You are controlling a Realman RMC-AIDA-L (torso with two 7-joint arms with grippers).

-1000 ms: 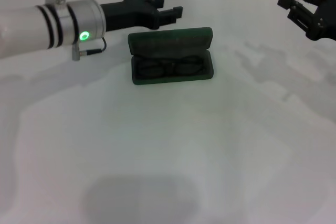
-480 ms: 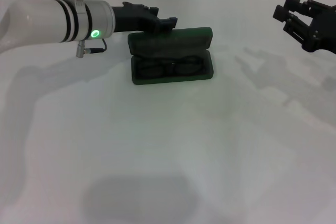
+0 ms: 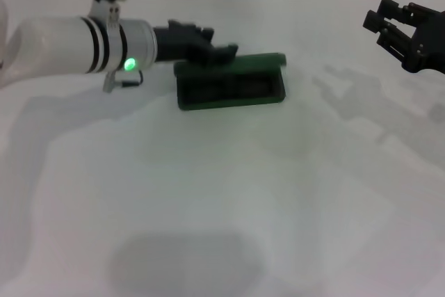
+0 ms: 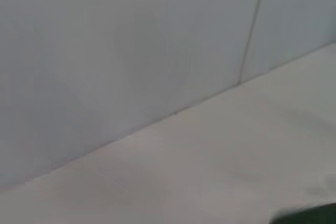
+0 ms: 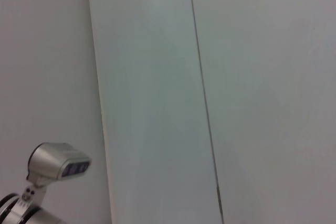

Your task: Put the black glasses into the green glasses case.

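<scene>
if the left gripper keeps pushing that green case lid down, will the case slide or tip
The green glasses case sits flat and low on the smooth white table, so tipping seems unlikely. It looks small and light, so a sideways shove from the left gripper at its back edge could slide it. The half-lowered lid probably swings shut easily.

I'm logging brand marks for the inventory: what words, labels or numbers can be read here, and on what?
None can be read.
Green glasses case: lid tipped partway down, no lettering legible on it.
Left arm: only a green indicator light, no text.
Left claw and right claw: no markings legible.
</scene>
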